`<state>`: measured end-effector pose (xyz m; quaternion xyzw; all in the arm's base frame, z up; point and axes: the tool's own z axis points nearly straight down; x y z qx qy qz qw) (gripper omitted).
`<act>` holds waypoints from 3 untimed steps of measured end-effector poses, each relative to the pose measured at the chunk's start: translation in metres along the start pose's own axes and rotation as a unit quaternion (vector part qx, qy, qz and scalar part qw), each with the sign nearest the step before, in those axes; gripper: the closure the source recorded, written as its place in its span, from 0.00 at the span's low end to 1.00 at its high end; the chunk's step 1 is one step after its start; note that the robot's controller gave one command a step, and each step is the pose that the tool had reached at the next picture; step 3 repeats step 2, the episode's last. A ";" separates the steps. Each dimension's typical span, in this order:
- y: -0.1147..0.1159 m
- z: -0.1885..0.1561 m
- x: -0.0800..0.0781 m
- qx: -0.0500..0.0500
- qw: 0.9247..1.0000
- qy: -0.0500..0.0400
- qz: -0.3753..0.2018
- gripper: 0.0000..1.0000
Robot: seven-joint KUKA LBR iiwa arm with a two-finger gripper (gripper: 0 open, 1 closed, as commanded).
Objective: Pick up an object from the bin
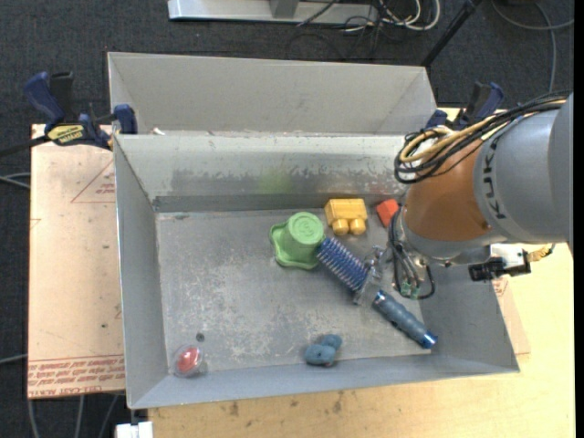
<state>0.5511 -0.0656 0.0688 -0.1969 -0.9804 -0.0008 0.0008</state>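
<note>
My gripper (400, 274) hangs low at the right side of the bin, mostly hidden under the arm's orange cover. Just left of it lies a blue bristled brush (342, 263), slanting down to the right, the lower end of its bristles close to the gripper. Directly below the gripper the brush's dark blue handle (404, 321) with a bright blue tip lies on the floor, angled toward the front right corner. A small orange-red piece (388, 211) sits by the back wall just above the gripper, partly hidden by the cover.
A green cup (298, 238) on its side touches the brush's upper end, with a yellow block (346, 215) behind it. A blue lump (322, 349) lies near the front wall and a pink-red ball (189, 360) in the front left corner.
</note>
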 end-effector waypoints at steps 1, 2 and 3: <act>0.001 -0.082 -0.002 -0.001 1.000 -0.005 -0.001 1.00; 0.002 -0.130 -0.003 -0.001 1.000 -0.004 -0.003 1.00; 0.002 -0.130 -0.003 -0.001 1.000 -0.004 -0.003 1.00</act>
